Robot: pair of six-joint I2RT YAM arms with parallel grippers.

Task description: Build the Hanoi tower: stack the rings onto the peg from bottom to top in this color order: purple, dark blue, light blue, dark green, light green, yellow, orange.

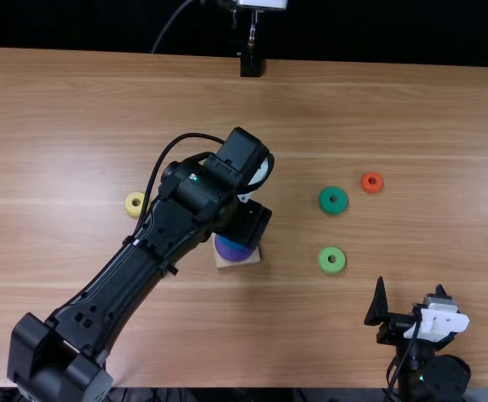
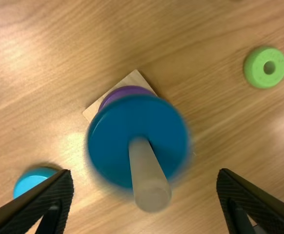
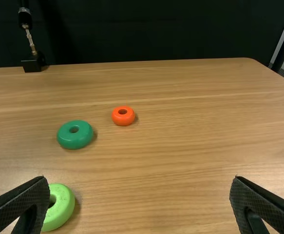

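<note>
The peg [image 2: 150, 187] is passing through the dark blue ring [image 2: 107, 141] above the purple ring [image 1: 231, 250]. The left pincer [image 1: 245, 223] is hanging spread over the peg, the right pincer [image 1: 411, 286] gaping well right.

Bright light leaves pale glare on the surface [image 1: 428, 109]; in the right wrist view, soft shadows touch the orange ring [image 3: 123, 121] and dark green ring [image 3: 75, 142], and the backdrop [image 3: 156, 34] is nearly black.

On our table [image 1: 428, 126], one ring [image 2: 107, 141] is around the peg [image 2: 150, 185] above another ring [image 2: 113, 94] on the base [image 2: 93, 110], with a fourth-side neighbour ring [image 2: 30, 183] near, one ring [image 1: 132, 211] left and three rings [image 1: 325, 206] right.
</note>
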